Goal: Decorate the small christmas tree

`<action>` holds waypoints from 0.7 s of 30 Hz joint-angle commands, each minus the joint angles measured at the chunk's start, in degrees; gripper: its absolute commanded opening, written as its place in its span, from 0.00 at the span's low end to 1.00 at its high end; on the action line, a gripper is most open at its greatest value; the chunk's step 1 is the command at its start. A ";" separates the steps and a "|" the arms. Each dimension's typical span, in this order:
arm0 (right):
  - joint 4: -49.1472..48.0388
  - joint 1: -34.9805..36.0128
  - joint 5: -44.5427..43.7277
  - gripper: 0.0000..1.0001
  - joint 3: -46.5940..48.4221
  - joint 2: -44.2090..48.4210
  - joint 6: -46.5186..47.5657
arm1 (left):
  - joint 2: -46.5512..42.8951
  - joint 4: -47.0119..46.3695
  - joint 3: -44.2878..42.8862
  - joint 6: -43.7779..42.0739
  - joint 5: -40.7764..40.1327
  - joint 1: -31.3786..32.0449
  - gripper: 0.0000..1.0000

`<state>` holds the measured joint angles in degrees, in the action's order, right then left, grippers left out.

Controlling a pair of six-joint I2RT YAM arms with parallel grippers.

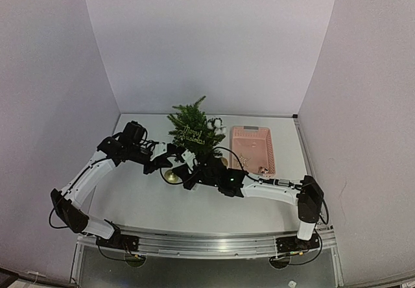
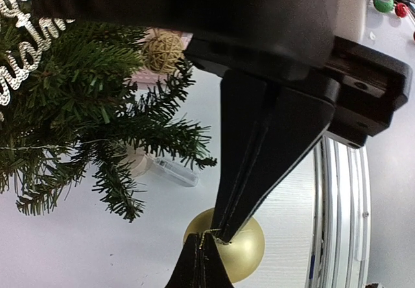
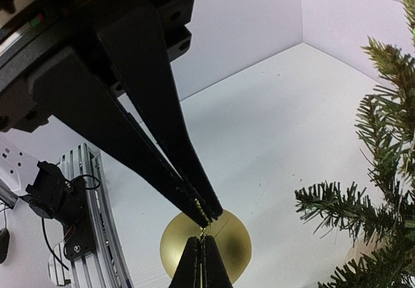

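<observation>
My left pincer (image 2: 222, 236) is squeezed fully together, its long black fingers tapering to one point, and in that point I have the thin gold hanging thread (image 2: 209, 233) of a shiny gold round bauble (image 2: 243, 257). My right pincer (image 3: 206, 215) is closed just as tightly on the same thread, so the two sets of tips meet nose to nose directly above the bauble, mine from one side and mine from the other. I cannot tell whether the bauble hangs from the thread or rests on the white table (image 1: 142, 204). The miniature dark green artificial fir tree (image 1: 194, 122) stands upright near the back of the table, about the middle, just beyond my two wrists and slightly to their right, with the bauble in front of its lower left branches but apart from them. Its small pale round pot base (image 2: 133, 161) shows under the needles in the left wrist view. A silver glitter script sign (image 1: 192, 134) lies across the tree's front, and a beige wound-twine ball (image 2: 162, 51) sits among the branches. Just to the right of the tree is a pink slotted plastic basket (image 1: 269, 152), with a few small pieces in its near end that are too small to make out.
</observation>
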<state>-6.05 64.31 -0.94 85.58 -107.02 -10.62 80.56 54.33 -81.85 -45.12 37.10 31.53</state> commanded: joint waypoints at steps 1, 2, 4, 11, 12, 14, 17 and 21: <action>2.80 0.34 -4.79 0.00 1.42 0.37 -3.70 | -0.03 -7.83 2.42 6.32 -2.33 -0.06 0.00; 3.25 0.34 -5.38 0.00 1.63 0.12 -3.95 | -0.07 -8.43 2.89 6.62 -2.40 -0.06 0.00; 4.79 0.35 -6.46 0.00 2.57 -0.74 -4.40 | -0.05 -9.97 3.86 7.60 -2.74 -0.06 0.00; 10.23 0.11 -8.73 0.00 6.34 -3.51 -6.11 | 0.56 -15.10 5.69 11.54 -4.66 -0.07 0.00; 10.38 0.05 -9.04 0.00 6.34 -3.64 -6.41 | 0.56 -15.35 5.87 11.74 -4.87 -0.07 0.00; 10.91 0.03 -9.70 0.00 6.29 -3.81 -6.95 | 0.53 -15.76 6.35 12.02 -5.27 -0.06 0.00; 12.13 -0.05 -11.54 0.00 6.70 -4.22 -7.54 | 0.56 -16.27 6.99 12.04 -5.76 -0.05 0.00; 12.96 -0.04 -13.27 0.00 7.90 -4.97 -7.56 | 0.48 -17.79 7.87 12.47 -6.73 -0.06 0.00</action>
<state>3.15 64.27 -11.35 90.93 -110.63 -17.10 81.08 41.44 -74.46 -34.26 32.71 31.62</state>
